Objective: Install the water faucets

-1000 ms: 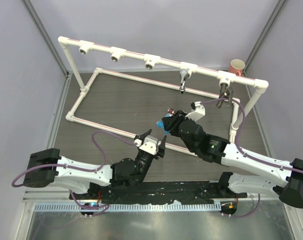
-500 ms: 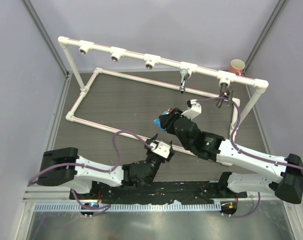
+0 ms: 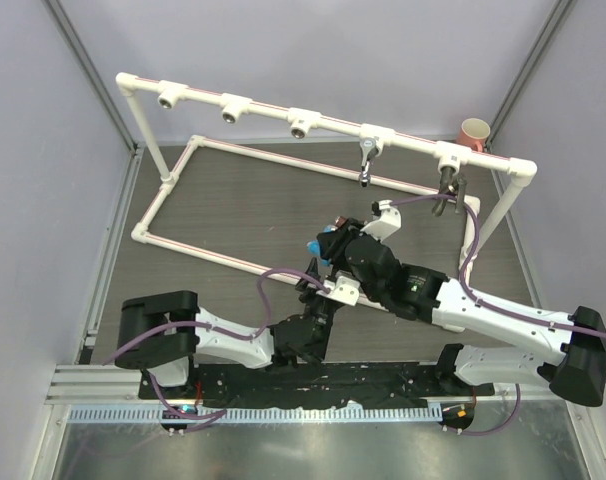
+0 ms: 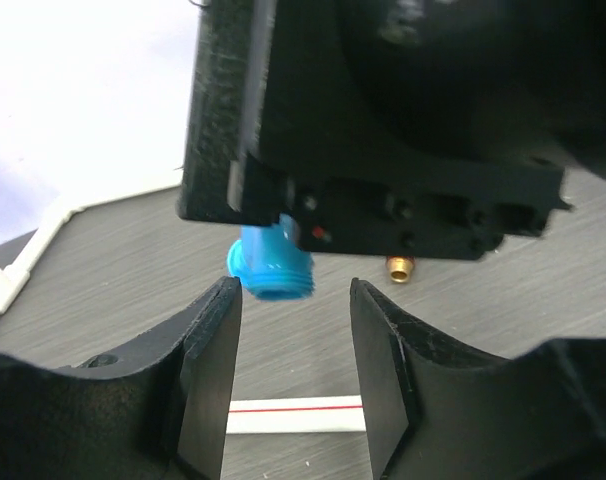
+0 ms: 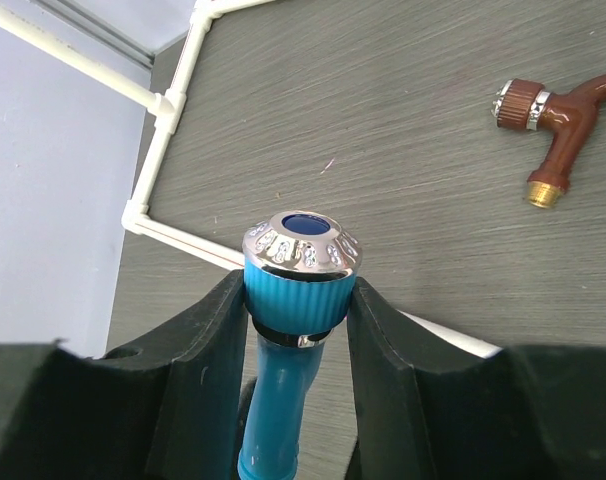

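Your right tool (image 5: 296, 305) is clamped on the blue faucet (image 5: 301, 262) by its ribbed knob, with the body running straight out past the fingers. The smooth end points at your left tool (image 4: 295, 290). Its jaws are partly apart and empty, just short of that faucet, the end sitting a bit off-centre.

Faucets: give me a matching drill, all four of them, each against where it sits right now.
Column 1
1. blue faucet
2. copper faucet
3. silver faucet
4. dark grey faucet

Column 2
A. hangs from the rightmost socket of the white pipe rail
B. lies on the table
C. clamped in the right gripper
D. hangs from the rail socket second from the right

Pairs: 1-C, 2-B, 3-D, 4-A
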